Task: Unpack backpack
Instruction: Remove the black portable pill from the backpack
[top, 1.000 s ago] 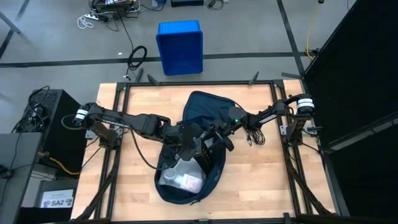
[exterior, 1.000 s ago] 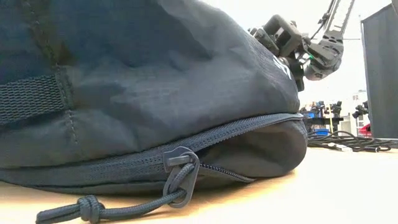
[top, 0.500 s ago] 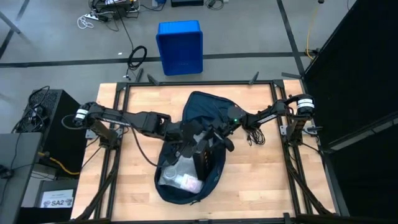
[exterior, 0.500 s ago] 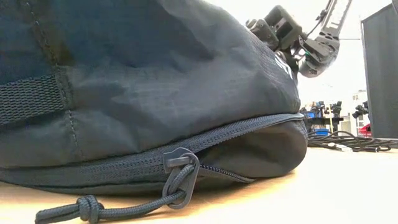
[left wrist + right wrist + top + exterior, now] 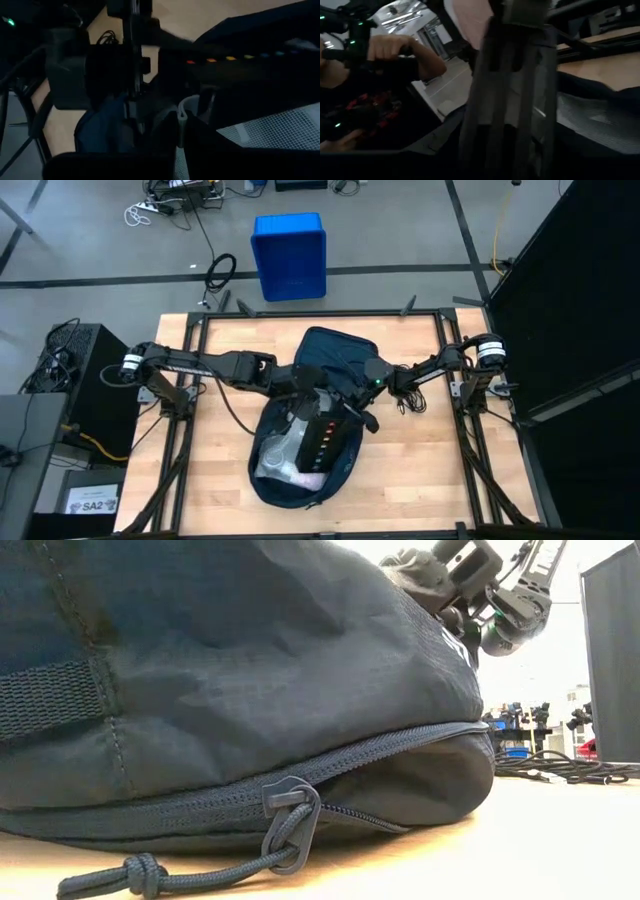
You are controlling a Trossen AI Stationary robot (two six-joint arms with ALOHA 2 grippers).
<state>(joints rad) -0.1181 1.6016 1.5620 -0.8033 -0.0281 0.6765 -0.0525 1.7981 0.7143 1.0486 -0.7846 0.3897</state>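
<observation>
The right gripper reaches into the open mouth of the backpack. Its fingers are on a dark flat box with a row of small coloured dots, but it is too dark to tell if they have squeezed tight on it. The left gripper is just beside it at the bag's opening, with its fingers pressed together; what they pinch cannot be made out. The big dark navy backpack lies in the middle of the wooden table, its open end toward the near edge. Pale, see-through packets lie inside it. A bright blue bin stands on the floor past the table.
</observation>
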